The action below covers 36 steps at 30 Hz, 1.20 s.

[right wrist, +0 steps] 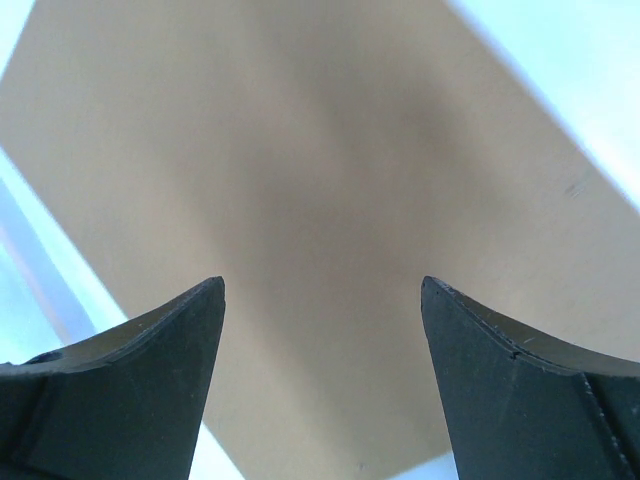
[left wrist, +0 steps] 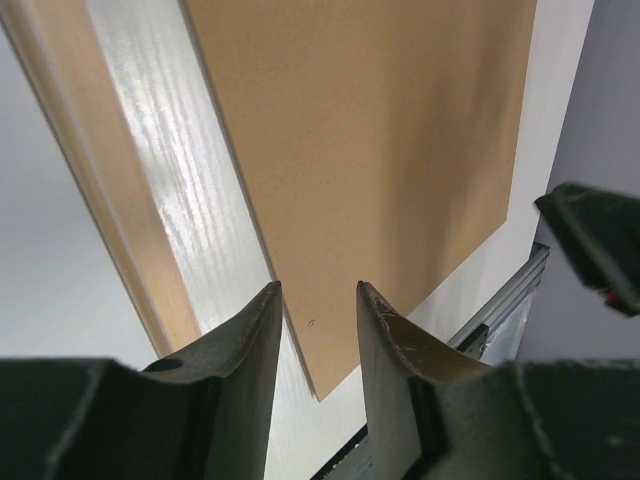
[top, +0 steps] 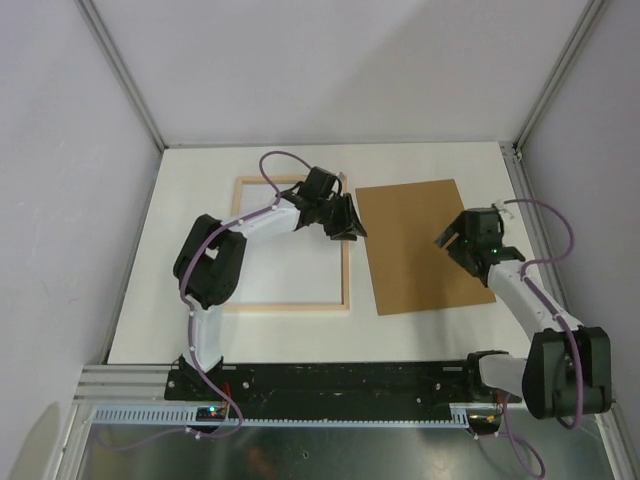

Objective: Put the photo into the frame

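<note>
The frame (top: 345, 262) lies flat left of centre with its pale-wood side up, and the area inside it is plain white. The photo's cat picture shows in no view. My left gripper (top: 346, 228) hovers over the frame's right rail, with its jaws a little apart and nothing between them. In the left wrist view the gripper (left wrist: 318, 300) points at the left edge of the brown backing board (left wrist: 380, 150). My right gripper (top: 452, 243) is wide open and empty above the board; the right wrist view shows it (right wrist: 322, 300) over the board (right wrist: 320, 170).
The brown backing board (top: 425, 245) lies flat just right of the frame. Walls and metal posts close in the table (top: 200, 180) at the back and both sides. A black rail (top: 340, 380) with the arm bases runs along the near edge.
</note>
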{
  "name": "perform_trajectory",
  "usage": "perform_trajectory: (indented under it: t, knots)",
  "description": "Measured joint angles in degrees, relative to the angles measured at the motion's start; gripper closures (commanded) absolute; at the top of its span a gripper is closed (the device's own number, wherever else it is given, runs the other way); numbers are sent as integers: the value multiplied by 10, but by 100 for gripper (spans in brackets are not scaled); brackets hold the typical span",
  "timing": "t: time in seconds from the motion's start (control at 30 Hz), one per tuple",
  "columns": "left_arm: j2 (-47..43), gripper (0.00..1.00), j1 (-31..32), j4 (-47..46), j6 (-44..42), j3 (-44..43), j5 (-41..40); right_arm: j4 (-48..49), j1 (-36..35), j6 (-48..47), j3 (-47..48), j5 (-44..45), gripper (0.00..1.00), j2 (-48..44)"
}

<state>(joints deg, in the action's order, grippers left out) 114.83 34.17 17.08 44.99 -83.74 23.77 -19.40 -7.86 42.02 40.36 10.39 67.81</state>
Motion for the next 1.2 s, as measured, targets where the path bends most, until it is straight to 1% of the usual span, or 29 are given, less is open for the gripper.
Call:
perform_trajectory:
  t: [0.17,0.27,0.37,0.53,0.7,0.9,1.2]
  knots:
    - [31,57,17,-1,-2,-24,-7,25,115,-32,22,-8,16,44]
    - [53,54,26,-1,-5,-42,-12,39,177,-48,34,-15,16,86]
    - [69,52,32,-1,-5,-50,-18,49,217,-62,46,-18,16,127]
    - [87,49,37,0,-5,-66,-27,63,261,-72,59,-31,15,179]
    - [99,46,38,-1,-5,-70,-41,78,275,-71,71,-44,15,214]
    - [111,43,38,-1,-5,-70,-58,106,253,-73,94,-62,15,256]
    - [123,42,38,-7,-4,-86,-62,130,230,-85,118,-89,14,284]
